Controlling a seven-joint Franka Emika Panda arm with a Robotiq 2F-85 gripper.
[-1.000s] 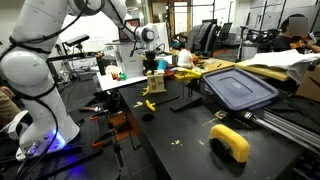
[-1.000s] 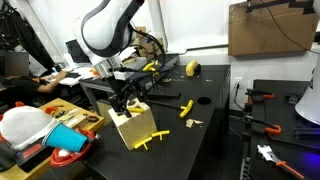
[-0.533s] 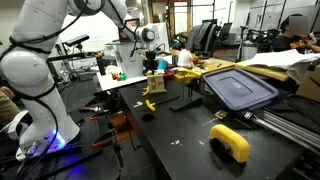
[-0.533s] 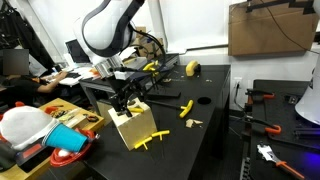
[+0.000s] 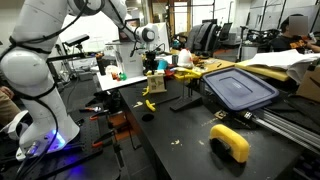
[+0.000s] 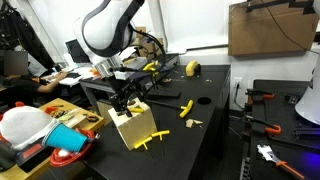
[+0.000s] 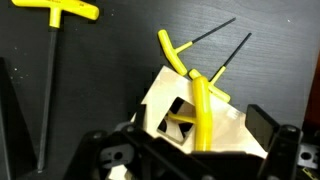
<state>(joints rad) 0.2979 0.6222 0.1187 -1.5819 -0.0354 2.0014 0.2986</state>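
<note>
Block (image 6: 132,127): a pale slotted holder that stands upright near a corner of the bench (image 6: 200,140), close to its edge. The pincer (image 6: 128,101) hangs right above it, spread wide and pinching nothing. In the wrist view its dark fingers (image 7: 268,135) show on either side of the block's top, not touching it as far as I can tell. One yellow-handled key (image 7: 203,118) sits in a slot, its handle slanting up out of the block's top. Two loose keys (image 7: 172,52) lie side by side on the bench just beside the block, and their handles look to be against its far corner. A long key (image 7: 56,10) lies well apart, toward the bench's edge.

Risks, as I judge them:
- The block looks light and sits close to the edge. A finger coming down on its rim instead of beside it could tip it or shove it off the bench.
- The slotted key's handle is slanted, so an off-centre pinch may catch only one end. That could twist the key in its slot and drag the block along.
- The loose keys crowd the far corner, and a wide finger could snag them and scatter them across the bench.
- The wrist view is partly blocked by the pincer's own body, so the depth above the block is hard to read.
</note>
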